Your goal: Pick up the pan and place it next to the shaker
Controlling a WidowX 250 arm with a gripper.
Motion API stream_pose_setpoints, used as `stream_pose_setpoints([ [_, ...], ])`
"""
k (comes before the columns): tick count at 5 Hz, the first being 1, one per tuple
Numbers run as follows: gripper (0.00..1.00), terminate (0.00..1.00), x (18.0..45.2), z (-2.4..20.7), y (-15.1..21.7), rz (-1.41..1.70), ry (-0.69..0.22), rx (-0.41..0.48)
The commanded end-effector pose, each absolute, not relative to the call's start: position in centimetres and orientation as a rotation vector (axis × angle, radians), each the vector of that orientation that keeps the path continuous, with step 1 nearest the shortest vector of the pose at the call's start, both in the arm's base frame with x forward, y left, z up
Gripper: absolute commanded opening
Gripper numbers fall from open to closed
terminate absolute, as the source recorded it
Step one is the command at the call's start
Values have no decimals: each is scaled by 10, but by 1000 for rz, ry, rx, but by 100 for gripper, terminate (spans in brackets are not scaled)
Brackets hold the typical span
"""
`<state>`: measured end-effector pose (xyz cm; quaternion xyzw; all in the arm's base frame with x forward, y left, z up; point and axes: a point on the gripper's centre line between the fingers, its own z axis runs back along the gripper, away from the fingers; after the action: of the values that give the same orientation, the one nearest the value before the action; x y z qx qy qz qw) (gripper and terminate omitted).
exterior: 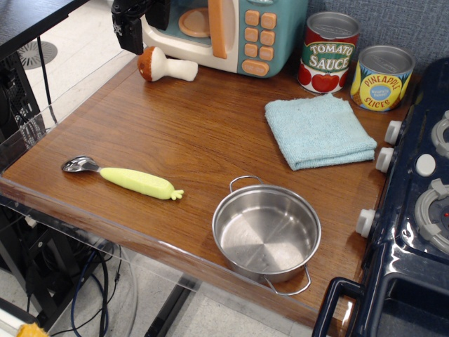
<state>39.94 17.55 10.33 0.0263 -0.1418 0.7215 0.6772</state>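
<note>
The pan (266, 234) is a small shiny steel pot with two wire loop handles. It stands upright and empty near the front edge of the wooden counter (182, 133). The shaker (166, 66), with a brown cap and cream stem, lies on its side at the back left, in front of the toy microwave. My gripper (130, 29) is a black shape at the top left, just above and left of the shaker. Its fingers are in view at the top edge of the frame, standing open. It is far from the pan.
A toy microwave (235, 31) stands at the back. A tomato sauce can (327, 53) and a pineapple can (381, 77) stand at the back right. A folded blue cloth (318, 130) lies in front of them. A yellow-handled spoon (126, 179) lies front left. A toy stove (421, 210) borders the right.
</note>
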Motion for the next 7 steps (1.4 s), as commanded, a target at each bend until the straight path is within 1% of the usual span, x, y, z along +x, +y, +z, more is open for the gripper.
stream_pose_setpoints([
  [1,100,0,399,103,175,1622,-319,59],
  [3,100,0,370,107,140,1515,-326,52],
  [4,100,0,350,109,119,1432,-327,18],
  [5,100,0,329,105,93,1315,-346,12],
  [6,100,0,305,106,62,1169,-335,-36],
  [7,100,0,282,99,33,1017,-283,-108],
])
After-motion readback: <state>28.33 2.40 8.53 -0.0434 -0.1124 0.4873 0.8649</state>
